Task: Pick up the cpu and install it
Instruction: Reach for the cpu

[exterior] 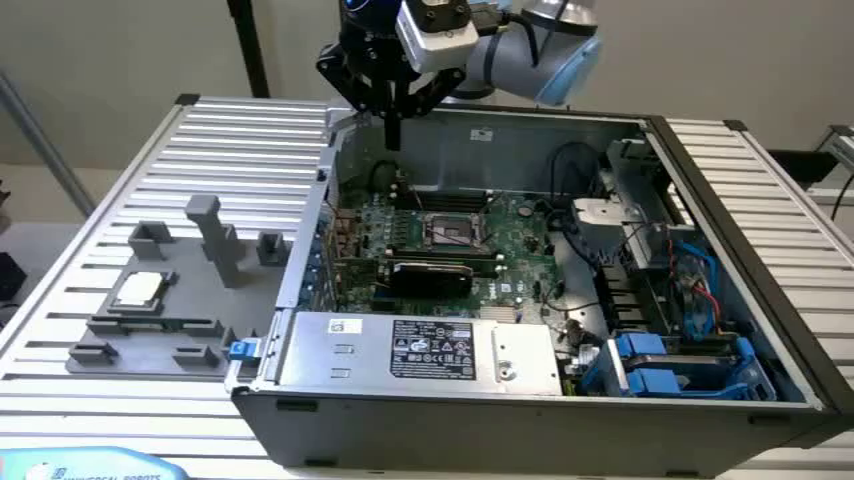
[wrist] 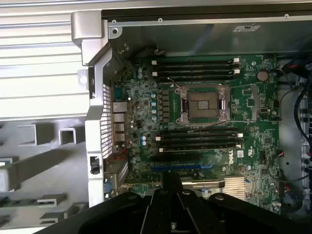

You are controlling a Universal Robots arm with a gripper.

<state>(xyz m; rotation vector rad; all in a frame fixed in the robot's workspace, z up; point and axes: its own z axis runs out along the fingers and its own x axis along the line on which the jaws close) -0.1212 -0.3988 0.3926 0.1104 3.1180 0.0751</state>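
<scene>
The cpu (exterior: 138,290), a small flat square with a silver-white top, lies on the grey fixture plate (exterior: 114,345) on the slatted table at the exterior view's left. My gripper (exterior: 392,138) hangs high over the back left corner of the open computer case (exterior: 534,395), far from the cpu. Its dark fingers (wrist: 170,195) are shut together with nothing between them. Below them lies the green motherboard (wrist: 253,141), whose bare cpu socket (wrist: 204,105) sits in its metal frame. That socket (exterior: 451,231) is near the board's middle.
Black memory slots (wrist: 195,68) flank the socket on two sides. A silver power supply box (exterior: 414,350) fills the case's front, and blue drive bays (exterior: 667,365) and cables sit at the exterior view's right. Grey fixture posts (exterior: 214,235) stand up beside the cpu.
</scene>
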